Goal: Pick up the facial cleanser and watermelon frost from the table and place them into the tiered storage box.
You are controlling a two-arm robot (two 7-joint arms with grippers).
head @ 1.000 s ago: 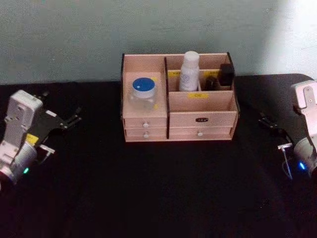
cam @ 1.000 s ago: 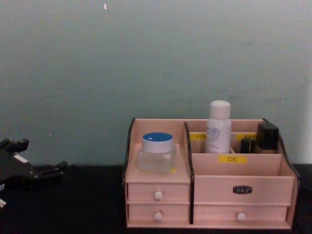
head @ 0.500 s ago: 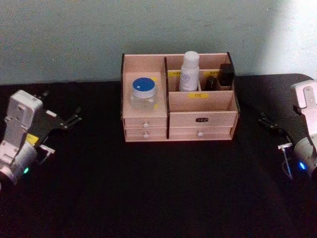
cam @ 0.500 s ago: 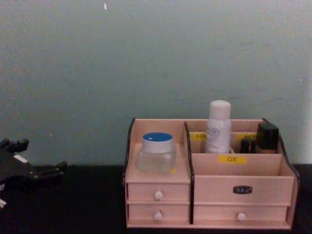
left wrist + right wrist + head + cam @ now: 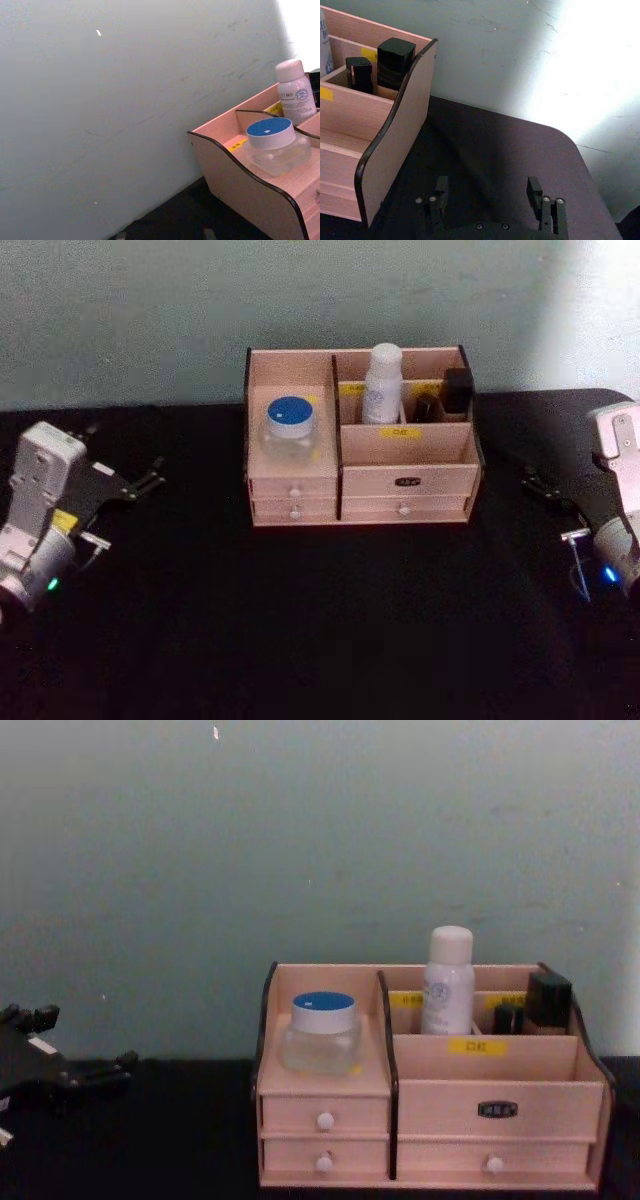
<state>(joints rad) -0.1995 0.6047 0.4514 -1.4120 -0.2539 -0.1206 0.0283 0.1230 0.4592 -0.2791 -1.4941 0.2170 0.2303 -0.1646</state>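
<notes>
Tiered storage box [image 5: 405, 483] between left gripper [image 5: 143, 483] and right gripper [image 5: 490, 195], both jaws spread, empty.

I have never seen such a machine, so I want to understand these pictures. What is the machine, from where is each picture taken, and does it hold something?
It is a robot with two arms. One picture comes from its head, one from its chest, and one from each wrist. On the black table stands the tiered storage box, a pinkish wooden organiser with small drawers. On its left shelf sits a clear jar with a blue lid. In the back compartments stand a white bottle and two small dark containers. The left end effector waits on the table's left side, the right end effector on the right side with its fingers apart. Neither holds anything.
</notes>
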